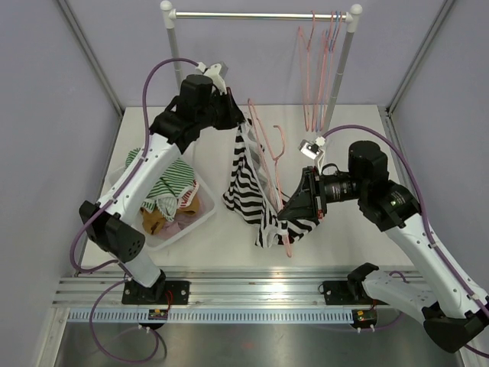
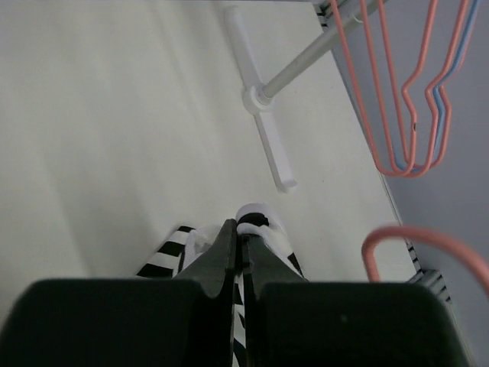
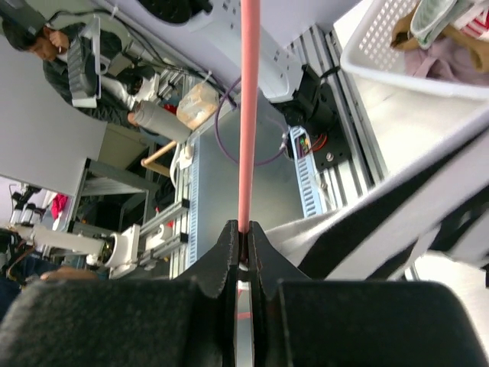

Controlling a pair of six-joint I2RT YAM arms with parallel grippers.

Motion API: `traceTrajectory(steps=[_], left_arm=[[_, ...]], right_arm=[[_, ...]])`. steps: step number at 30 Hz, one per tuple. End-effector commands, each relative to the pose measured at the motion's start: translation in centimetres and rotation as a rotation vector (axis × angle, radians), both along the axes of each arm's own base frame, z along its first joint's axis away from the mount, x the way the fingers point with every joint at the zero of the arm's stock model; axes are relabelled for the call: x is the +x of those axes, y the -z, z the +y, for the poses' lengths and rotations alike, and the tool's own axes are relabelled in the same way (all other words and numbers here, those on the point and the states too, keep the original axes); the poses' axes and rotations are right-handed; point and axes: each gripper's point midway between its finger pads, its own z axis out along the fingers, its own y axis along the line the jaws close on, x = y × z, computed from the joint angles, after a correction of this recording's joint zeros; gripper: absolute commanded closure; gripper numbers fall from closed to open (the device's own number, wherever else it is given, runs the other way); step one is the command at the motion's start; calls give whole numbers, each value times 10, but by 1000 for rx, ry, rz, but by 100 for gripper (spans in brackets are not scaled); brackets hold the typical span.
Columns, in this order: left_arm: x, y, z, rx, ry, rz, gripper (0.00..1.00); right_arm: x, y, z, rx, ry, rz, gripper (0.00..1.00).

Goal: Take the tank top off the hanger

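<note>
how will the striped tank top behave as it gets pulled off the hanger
Probably floppy: the tank top hangs in loose folds below the left gripper, so it should drape rather than hold shape. Likely light, since a pinch at its edge seems to lift it. The thin hanger, pinched by the right gripper, may snag a strap.
</note>
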Motion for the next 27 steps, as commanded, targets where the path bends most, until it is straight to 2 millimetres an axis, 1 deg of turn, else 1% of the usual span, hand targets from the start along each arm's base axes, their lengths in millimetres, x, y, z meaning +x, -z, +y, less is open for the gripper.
traceTrajectory(steps=[1,2,3,4,5,6,7,8,9,10,11,12,13,14,15,16,17,18,19,21,22,23,24,25,26,27], left_arm=[[-28,-26,-16,-139,159,-76,100],[-31,-35,-21,-179,190,-120,100],[-43,-37,-26,-211,241,-122,100],[-49,-20,-28,-210,259,-99,100],[-61,-35,-30,-237,290,-155,100],[-70,-32,-33,-238,324,-163,100],[-84,-32,-37,-236,363,-194,100],[-87,-22,-41,-227,377,-187,100],[-95,-25,-40,-222,378,-214,100],[-102,-23,-43,-212,386,-226,100],[-105,-8,-43,-184,388,-223,100],[-109,-7,-42,-183,395,-233,100],[-116,-2,-46,-187,418,-226,100],[-124,8,-50,-202,462,-218,100],[-130,14,-51,-211,490,-213,100],[-137,2,-53,-251,522,-273,100],[-145,1,-54,-288,549,-273,100],[-157,16,-55,-304,596,-246,100],[-161,11,-54,-322,608,-268,100],[-161,20,-52,-310,593,-239,100],[-160,30,-50,-286,576,-197,100],[-151,35,-46,-253,519,-194,100],[-148,40,-45,-237,498,-179,100],[-146,48,-42,-211,480,-147,100],[-135,57,-37,-172,413,-133,100],[-131,60,-35,-158,390,-122,100]], right_arm=[[18,-20,10,73,55,-58,100],[24,-23,12,81,77,-54,100],[36,-28,16,93,135,-56,100],[44,-29,18,97,163,-52,100],[52,-28,21,96,186,-52,100],[63,-28,23,96,232,-55,100],[72,-31,26,110,253,-58,100],[79,-33,28,117,273,-60,100],[90,-39,30,138,317,-77,100],[100,-38,35,137,328,-57,100],[105,-52,36,160,344,-58,100],[115,-57,38,163,381,-55,100],[128,-54,44,150,393,-35,100],[135,-73,44,167,413,-79,100],[150,-68,42,128,480,-79,100],[163,-63,46,99,499,-96,100],[168,-67,46,92,493,-181,100],[170,-64,47,76,475,-216,100],[177,-60,47,58,474,-245,100],[183,-56,46,31,459,-361,100],[183,-57,44,26,453,-412,100],[186,-55,41,7,450,-480,100],[185,-52,39,-11,435,-514,100],[183,-54,36,-18,431,-547,100],[186,-58,33,-19,443,-558,100],[185,-57,31,-28,437,-537,100]])
